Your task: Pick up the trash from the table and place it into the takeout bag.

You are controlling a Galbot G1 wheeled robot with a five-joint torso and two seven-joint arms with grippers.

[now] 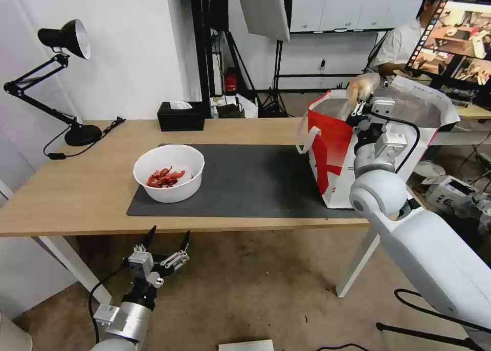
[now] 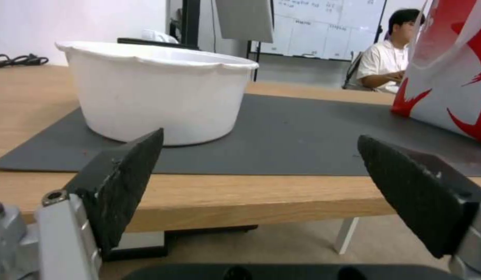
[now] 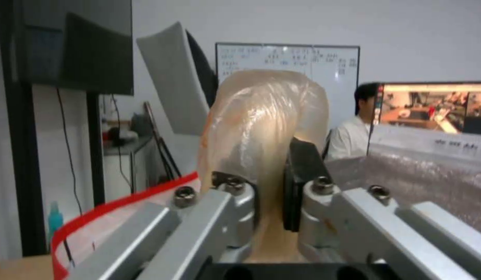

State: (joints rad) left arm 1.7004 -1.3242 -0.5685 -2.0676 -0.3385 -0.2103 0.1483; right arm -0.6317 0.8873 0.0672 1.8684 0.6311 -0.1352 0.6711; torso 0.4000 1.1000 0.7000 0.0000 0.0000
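Right gripper (image 1: 359, 107): clamped on the small beige-filled bag (image 1: 363, 86), which is held above the open mouth of the takeout bag (image 1: 332, 151), over its near rim. Left gripper (image 1: 167, 242): fingers spread apart, held in front of the front edge of the counter (image 1: 66, 197), lower than the top of the takeout bag and well apart from it. White bowl of crayfish shells (image 1: 169, 173): set on the dark grey mat (image 1: 245, 182), well apart from the takeout bag, which is stood on the same mat's other end.
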